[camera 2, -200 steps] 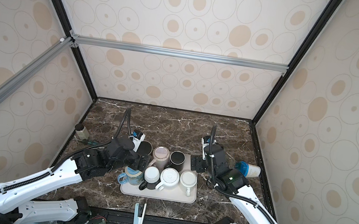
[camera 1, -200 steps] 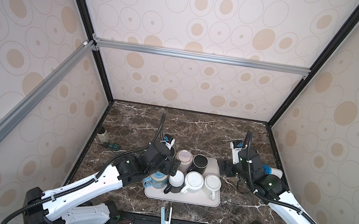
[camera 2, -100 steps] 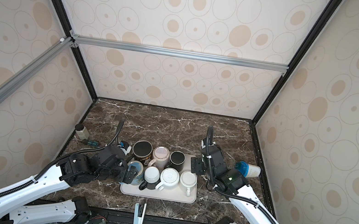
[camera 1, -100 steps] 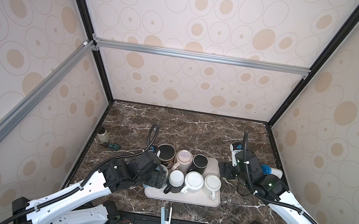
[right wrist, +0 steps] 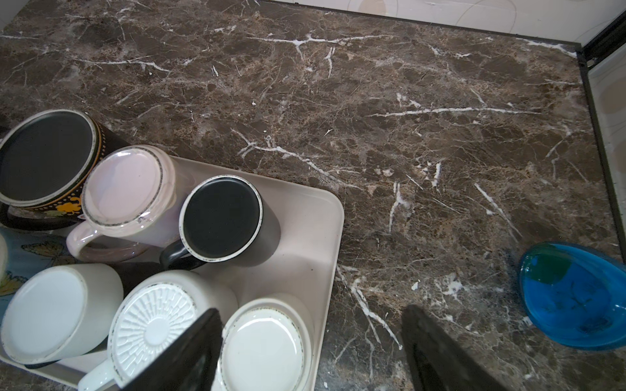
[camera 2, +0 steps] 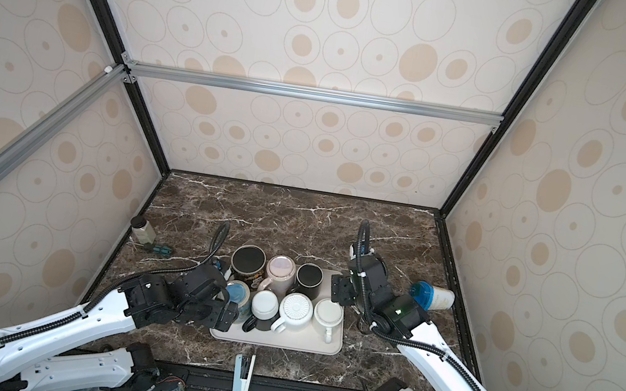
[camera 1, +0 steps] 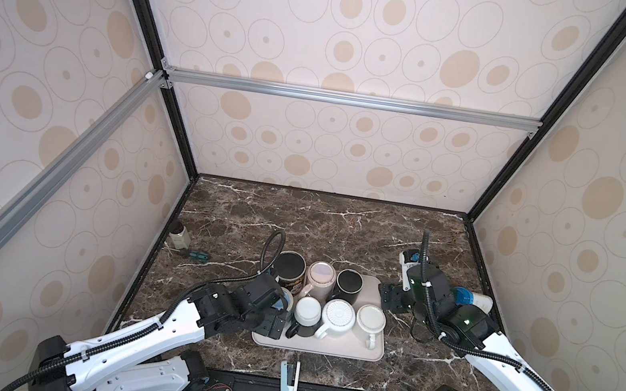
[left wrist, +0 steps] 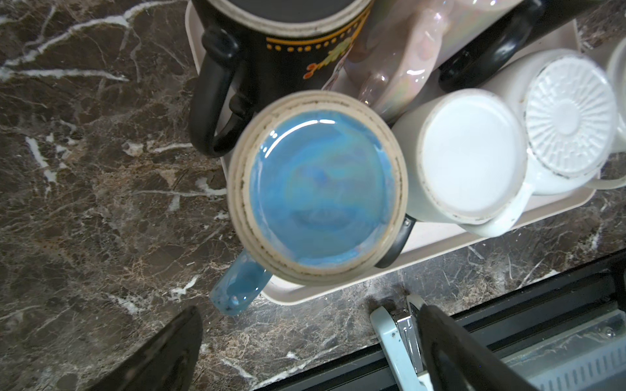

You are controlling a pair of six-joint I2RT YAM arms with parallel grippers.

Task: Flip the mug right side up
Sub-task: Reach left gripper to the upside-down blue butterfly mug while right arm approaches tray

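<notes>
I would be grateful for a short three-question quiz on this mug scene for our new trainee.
1. True or false: the blue mug stands base up.
2. Which mug on the tray has a ribbed base? A) the pink mug B) a white mug C) the small black mug
3. Fill in: the left gripper holds nothing, and its jaws stand ____.

Key: 1 true; 2 B; 3 open.
</notes>
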